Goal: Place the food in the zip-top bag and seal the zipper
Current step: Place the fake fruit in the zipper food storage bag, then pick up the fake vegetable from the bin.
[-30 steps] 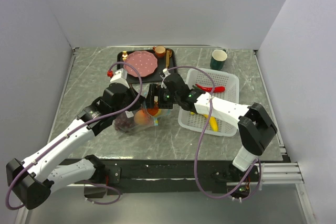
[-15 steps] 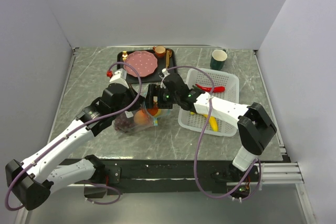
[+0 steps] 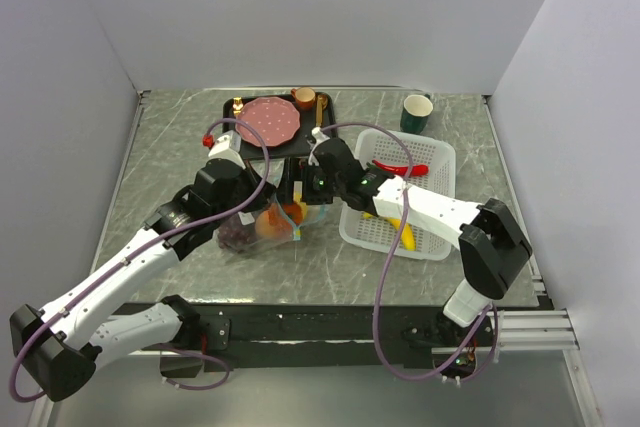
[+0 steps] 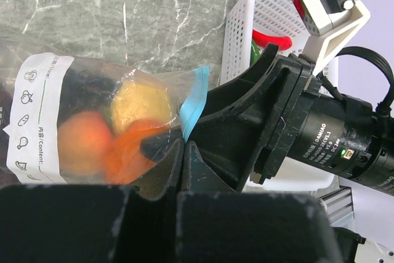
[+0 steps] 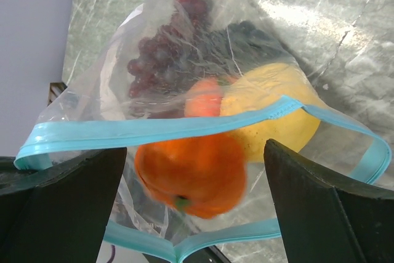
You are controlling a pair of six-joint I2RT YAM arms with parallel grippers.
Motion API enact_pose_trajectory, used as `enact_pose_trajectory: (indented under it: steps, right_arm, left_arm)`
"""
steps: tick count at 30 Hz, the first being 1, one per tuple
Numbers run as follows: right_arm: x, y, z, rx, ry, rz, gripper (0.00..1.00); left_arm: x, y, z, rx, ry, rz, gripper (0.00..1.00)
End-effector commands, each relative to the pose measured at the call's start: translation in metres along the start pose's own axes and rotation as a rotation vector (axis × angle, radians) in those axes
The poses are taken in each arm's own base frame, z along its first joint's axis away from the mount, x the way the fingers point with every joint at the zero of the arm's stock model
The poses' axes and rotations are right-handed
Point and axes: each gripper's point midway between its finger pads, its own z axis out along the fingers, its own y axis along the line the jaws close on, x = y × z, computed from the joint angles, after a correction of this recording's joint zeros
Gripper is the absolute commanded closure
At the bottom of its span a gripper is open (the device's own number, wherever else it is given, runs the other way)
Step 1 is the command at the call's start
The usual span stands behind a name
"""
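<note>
Right claw (image 5: 192, 152) stood wide open at the bag (image 5: 154, 35) mouth, gripping nothing. The pumpkin (image 5: 184, 180) sat betw. its fingers, prob. dropping in beside lemon (image 5: 277, 106) & grapes (image 5: 166, 44). Left claw (image 4: 183, 155) was clamped on the blue zipper (image 5: 184, 126) edge, apparently to keep the mouth open. Chili (image 3: 400, 168) & banana (image 3: 405, 235) lay in the basket (image 3: 440, 147), w/ the right arm over it.

Two white-shelled jointed arms, the left arm (image 3: 128, 263) and the right arm (image 3: 430, 209), are fitted with black joint housings and black bases. A thin purple cable (image 3: 375, 307) is run along each. The right gripper (image 3: 297, 197) is moulded in matte black plastic (scuffed pale at the edges). Its cylindrical black motor housing (image 4: 320, 140) is printed with white "DAMIAO" lettering and lit by a small green lamp (image 4: 346, 152).
</note>
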Motion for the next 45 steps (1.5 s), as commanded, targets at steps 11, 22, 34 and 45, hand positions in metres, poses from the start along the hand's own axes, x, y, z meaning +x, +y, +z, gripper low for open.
enact_pose_trajectory:
  steps: [11,22,34,45]
  right_arm:
    - [-0.038,-0.011,-0.035,0.096,-0.181,0.019,0.21]
    - [-0.048,-0.093,-0.079,0.365,-0.257,0.051,0.25]
    - [-0.031,-0.223,-0.134,0.814,-0.238,0.095,0.11]
    - [-0.042,-0.270,-0.119,0.853,-0.152,0.156,0.33]
  left_arm:
    - [-0.018,-0.008,-0.012,0.018,-0.061,-0.009,0.99]
    - [-0.007,-0.007,0.001,0.020,-0.024,-0.007,0.99]
    - [-0.002,-0.007,0.005,0.017,-0.001,-0.004,0.99]
    - [-0.008,-0.004,0.002,-0.004,-0.026,-0.010,0.99]
